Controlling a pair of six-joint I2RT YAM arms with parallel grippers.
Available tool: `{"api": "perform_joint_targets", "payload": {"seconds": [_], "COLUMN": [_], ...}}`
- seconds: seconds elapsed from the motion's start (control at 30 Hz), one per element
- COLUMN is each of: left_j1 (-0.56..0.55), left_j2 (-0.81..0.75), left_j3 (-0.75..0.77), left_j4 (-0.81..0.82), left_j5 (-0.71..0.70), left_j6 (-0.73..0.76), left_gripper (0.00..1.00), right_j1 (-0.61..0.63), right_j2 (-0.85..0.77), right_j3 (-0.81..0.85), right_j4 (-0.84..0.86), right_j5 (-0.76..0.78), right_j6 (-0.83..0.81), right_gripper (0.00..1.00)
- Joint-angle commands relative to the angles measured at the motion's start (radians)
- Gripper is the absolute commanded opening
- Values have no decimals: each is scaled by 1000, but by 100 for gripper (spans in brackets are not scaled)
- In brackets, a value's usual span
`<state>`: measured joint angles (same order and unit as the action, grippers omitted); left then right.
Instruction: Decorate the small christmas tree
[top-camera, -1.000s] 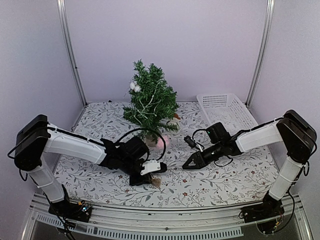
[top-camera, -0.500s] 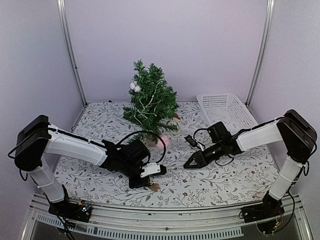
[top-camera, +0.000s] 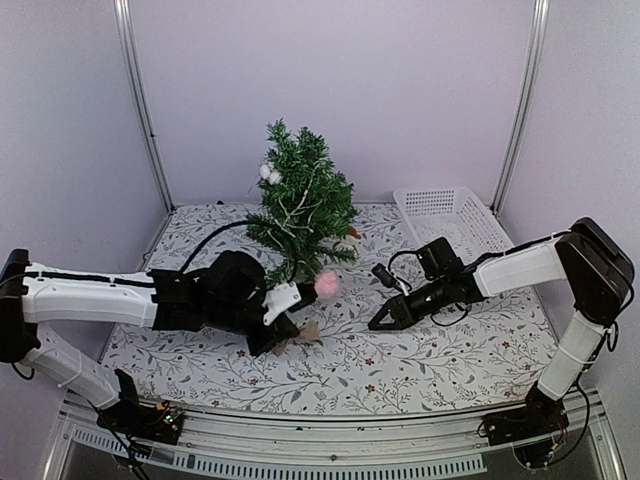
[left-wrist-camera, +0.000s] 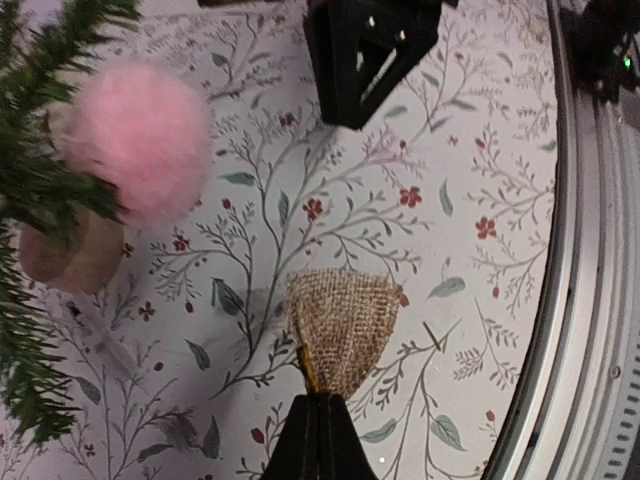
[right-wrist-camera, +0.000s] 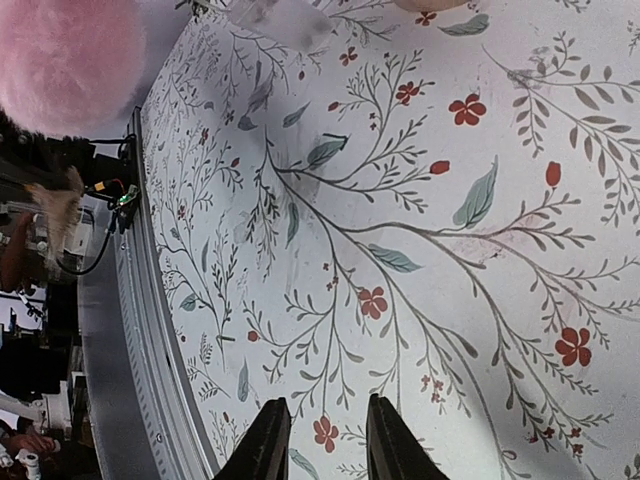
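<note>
The small christmas tree (top-camera: 300, 200) stands at the back of the floral surface (top-camera: 450, 360). Just in front of it, the left jaws pinch a burlap ornament (left-wrist-camera: 342, 325); right of it, the right jaws stand slightly open, empty

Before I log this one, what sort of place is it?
Probably a robot test booth: plain walls, metal posts, left arm and right arm over a floral tablecloth with small christmas tree.

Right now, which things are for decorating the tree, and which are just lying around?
For the job: small christmas tree, pink pom-pom by its branches, burlap ornament pinched in the left gripper.
Just there: white basket, right gripper, open and empty.
</note>
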<state>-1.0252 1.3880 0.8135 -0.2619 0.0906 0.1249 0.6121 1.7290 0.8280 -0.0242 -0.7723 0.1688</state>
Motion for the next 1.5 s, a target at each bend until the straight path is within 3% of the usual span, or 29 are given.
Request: {"api": "perform_joint_targets", "payload": {"seconds": [0.0, 0.17, 0.3, 0.63, 0.9, 1.17, 1.3, 1.47], "left_j1": [43, 143, 203, 206, 179, 121, 109, 82], "left_j2": [-160, -273, -300, -87, 108, 271, 342, 321], "left_j3": [-60, -90, -14, 564, 878, 1037, 1166, 1116], "left_j4": [199, 246, 297, 144, 174, 226, 116, 85], "left_j5": [-135, -266, -292, -406, -443, -646, -659, -752], "left_j6": [-229, -432, -465, -314, -373, -383, -480, -571], "left_gripper": [0, 0, 0, 0, 0, 0, 0, 0], "right_j1": [-25, -48, -60, -81, -82, -83, -83, -82], "right_j2": [-35, -70, -95, -110, -98, -94, -91, -86], "right_j3": [26, 31, 34, 69, 71, 71, 77, 83], "right_j4": [-30, -42, -43, -39, -27, -14, -16, -20], "right_j5": [9, 24, 36, 47, 53, 55, 58, 61], "right_j6": [-4, 1, 10, 26, 45, 62, 63, 60], "right_gripper": [29, 31, 32, 32, 32, 33, 33, 33]}}
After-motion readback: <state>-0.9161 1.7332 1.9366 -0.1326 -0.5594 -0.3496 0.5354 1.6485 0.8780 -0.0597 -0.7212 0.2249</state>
